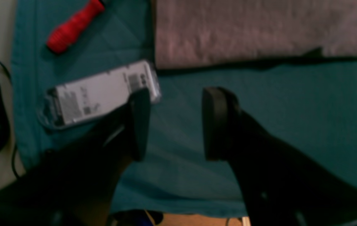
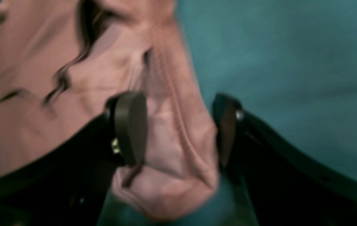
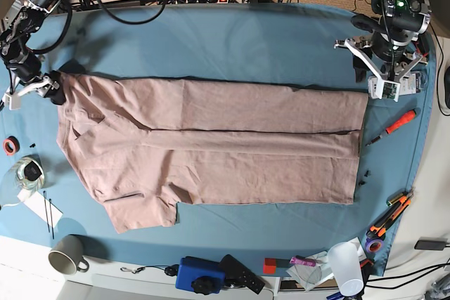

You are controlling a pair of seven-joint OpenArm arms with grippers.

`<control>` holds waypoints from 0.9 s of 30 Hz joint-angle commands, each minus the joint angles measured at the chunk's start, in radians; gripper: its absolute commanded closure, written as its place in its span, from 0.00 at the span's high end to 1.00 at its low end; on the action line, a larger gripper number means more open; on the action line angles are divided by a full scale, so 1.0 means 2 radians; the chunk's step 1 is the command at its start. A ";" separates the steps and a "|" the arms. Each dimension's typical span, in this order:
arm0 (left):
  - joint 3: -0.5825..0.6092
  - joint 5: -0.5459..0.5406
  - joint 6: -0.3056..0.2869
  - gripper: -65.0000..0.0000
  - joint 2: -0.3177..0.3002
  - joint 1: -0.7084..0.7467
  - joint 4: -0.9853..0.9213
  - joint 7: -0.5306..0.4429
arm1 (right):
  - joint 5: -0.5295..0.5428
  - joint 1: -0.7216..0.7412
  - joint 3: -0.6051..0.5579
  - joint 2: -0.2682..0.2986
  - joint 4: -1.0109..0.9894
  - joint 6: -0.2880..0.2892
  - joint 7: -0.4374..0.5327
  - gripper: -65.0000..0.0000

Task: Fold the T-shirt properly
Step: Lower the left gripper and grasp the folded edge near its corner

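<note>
The big dusty-pink cotton T-shirt [image 3: 211, 142] lies mid-table, one long side folded over. At nine o'clock, the right gripper [image 2: 178, 128] is partly open around the collar edge, gripping nothing. At two o'clock, the left gripper [image 1: 175, 122] hangs open and empty. I think the next fold needs fresh grabs.

1. A white package [image 1: 100, 94] at the left of the left wrist view bears barcodes and small printed lines, too blurred to read.
2. No other lettering is readable.
</note>
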 commanded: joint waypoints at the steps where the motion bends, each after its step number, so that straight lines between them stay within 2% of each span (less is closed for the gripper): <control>1: -0.002 0.001 0.002 0.42 -0.003 0.000 0.009 -0.010 | 0.004 0.001 0.000 0.007 0.000 -0.002 -0.028 0.52; 5: -0.002 0.001 0.002 0.42 -0.002 0.000 0.009 -0.010 | 0.052 0.001 0.000 0.007 0.001 -0.002 -0.069 0.52; 9: -0.002 0.001 0.002 0.42 0.001 -0.001 0.009 -0.012 | 0.052 0.001 -0.001 -0.001 0.001 -0.002 -0.072 0.52; 13: -0.002 0.000 0.002 0.42 0.021 -0.001 0.009 -0.023 | 0.057 0.001 0.000 -0.006 0.001 -0.002 -0.087 0.52; 18: -0.002 0.000 0.002 0.42 0.038 -0.001 0.009 -0.029 | 0.122 0.000 0.003 -0.005 0.001 -0.002 -0.088 0.52; 24: -0.002 0.000 0.002 0.42 0.038 -0.002 0.009 -0.046 | 0.077 0.001 0.003 -0.009 0.001 -0.002 -0.093 0.52; 27: -0.002 0.000 0.002 0.42 0.038 -0.002 0.009 -0.059 | 0.074 0.001 0.003 -0.009 0.001 -0.002 -0.093 0.52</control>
